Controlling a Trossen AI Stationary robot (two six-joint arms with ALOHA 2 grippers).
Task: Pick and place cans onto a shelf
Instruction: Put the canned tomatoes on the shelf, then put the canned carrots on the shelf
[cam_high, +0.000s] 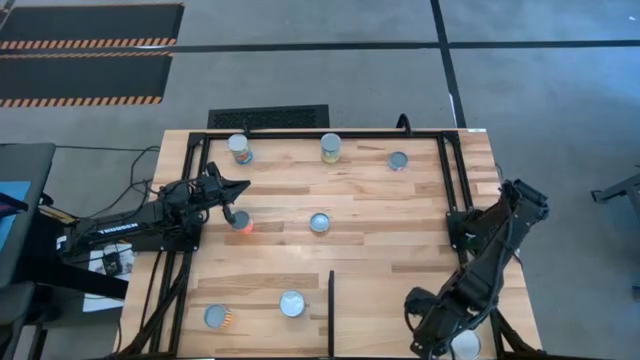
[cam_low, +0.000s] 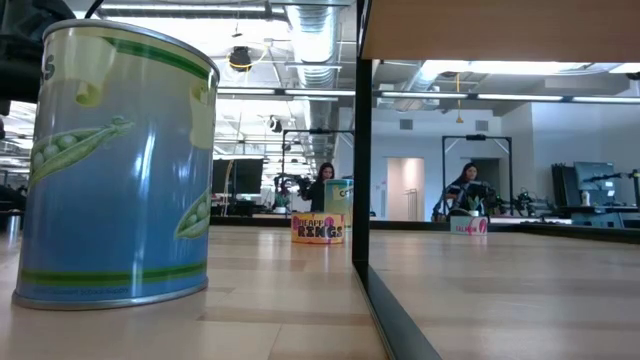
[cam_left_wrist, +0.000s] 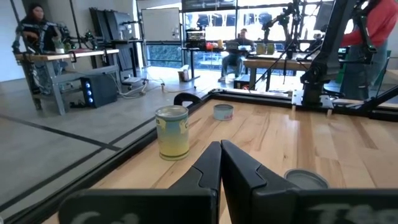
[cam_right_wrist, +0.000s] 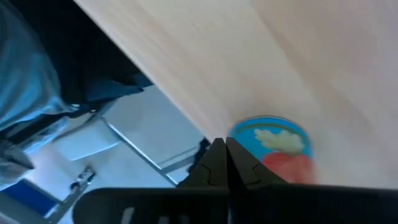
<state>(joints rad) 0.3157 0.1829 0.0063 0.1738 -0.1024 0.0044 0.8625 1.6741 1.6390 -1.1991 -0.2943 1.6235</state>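
Eight cans (cam_high: 319, 222) dot the plank table (cam_high: 400, 240); both grippers (cam_high: 238, 187) (cam_high: 418, 335) closed, empty.

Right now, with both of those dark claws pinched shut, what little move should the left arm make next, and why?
Probably open the left gripper first. Its fingers are shut, tips together, and it holds nothing. The small orange-sided tin with a round silver top stands right beside it on the plank tabletop, so shut fingers could not go around it. The right gripper, also shut, waits at the table's near right corner.
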